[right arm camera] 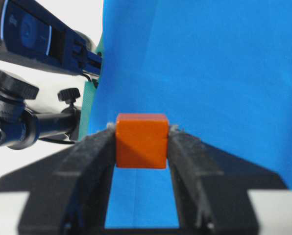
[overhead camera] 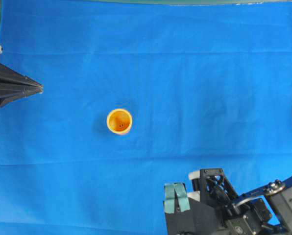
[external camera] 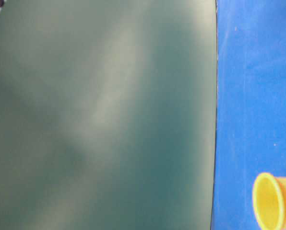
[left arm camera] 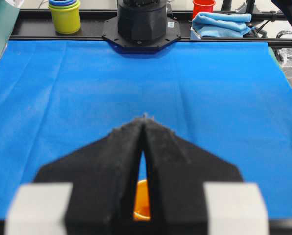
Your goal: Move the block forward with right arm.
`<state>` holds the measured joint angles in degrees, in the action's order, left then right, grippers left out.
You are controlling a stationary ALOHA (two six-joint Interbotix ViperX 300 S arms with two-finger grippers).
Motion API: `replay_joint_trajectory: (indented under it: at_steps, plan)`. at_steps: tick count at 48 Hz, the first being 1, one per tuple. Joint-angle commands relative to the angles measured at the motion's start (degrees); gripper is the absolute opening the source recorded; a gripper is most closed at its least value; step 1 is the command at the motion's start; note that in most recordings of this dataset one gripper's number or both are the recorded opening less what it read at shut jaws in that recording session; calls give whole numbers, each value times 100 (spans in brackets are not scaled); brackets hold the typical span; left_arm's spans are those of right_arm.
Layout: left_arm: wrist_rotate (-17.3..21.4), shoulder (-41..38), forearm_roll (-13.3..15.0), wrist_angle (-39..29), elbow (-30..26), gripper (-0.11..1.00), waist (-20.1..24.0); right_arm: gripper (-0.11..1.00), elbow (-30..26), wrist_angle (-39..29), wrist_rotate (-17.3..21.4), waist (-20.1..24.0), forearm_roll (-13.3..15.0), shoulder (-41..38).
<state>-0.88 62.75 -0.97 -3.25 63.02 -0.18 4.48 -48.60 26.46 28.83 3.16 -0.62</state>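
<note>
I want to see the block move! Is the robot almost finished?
Partly. Done: the right pincer has grabbed the orange block between its fingers. In hand: the block sits clamped there, above the blue cloth. Left: carrying it forward and letting go. The left pincer is shut and holds nothing.

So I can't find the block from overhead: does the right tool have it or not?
It has it. In the right wrist view the right tool is shut on the block, which sits clamped between both fingers.

Blue cloth (overhead camera: 185,63) carries one seemingly upright orange cup (overhead camera: 119,121)
</note>
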Motion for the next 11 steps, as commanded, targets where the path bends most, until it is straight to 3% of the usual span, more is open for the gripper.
replay_joint_trajectory:
  at_steps: [1, 11]
  plan:
    - [18, -70, -9, 44, -158, 0, 9, 41, -35, -44, 9, 9, 0, 88]
    - [18, -114, -9, 44, -149, 0, 9, 41, 26, -97, 0, -26, 9, 79]
